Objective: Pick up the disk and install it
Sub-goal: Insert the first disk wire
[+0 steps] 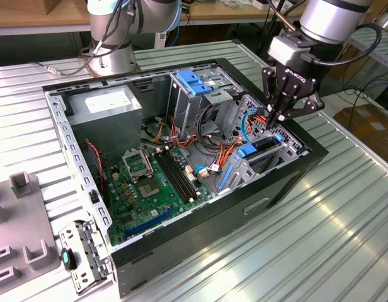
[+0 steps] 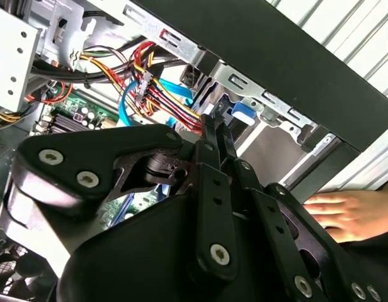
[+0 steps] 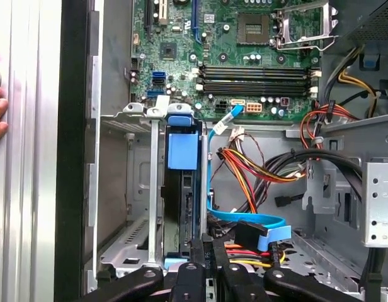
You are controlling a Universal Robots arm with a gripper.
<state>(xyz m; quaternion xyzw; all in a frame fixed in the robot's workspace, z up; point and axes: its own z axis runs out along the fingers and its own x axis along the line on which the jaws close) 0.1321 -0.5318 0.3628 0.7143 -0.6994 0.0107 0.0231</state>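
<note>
The disk [image 1: 264,146] stands on edge in the metal drive cage [image 1: 257,165] at the case's side on the exterior view's right, a dark slab with blue end tabs. In the first wrist view the disk [image 3: 182,195] runs down the cage slot under its blue tab. My gripper [image 1: 271,119] hangs just above the disk's far end, its two thin fingers nearly shut, most likely with something thin between them. The nearly shut fingers [image 2: 214,135] point at the blue tab in the second wrist view, and the fingertips [image 3: 200,246] sit close beside the disk's end.
The open computer case [image 1: 206,220] holds a motherboard [image 1: 147,182], a power supply [image 1: 106,104], a pale-blue latch plate [image 1: 193,82] and bundles of cables [image 3: 269,170]. A person's hand [image 2: 336,214] rests on the table outside the case wall. Loose brackets [image 1: 84,251] lie at the exterior view's left.
</note>
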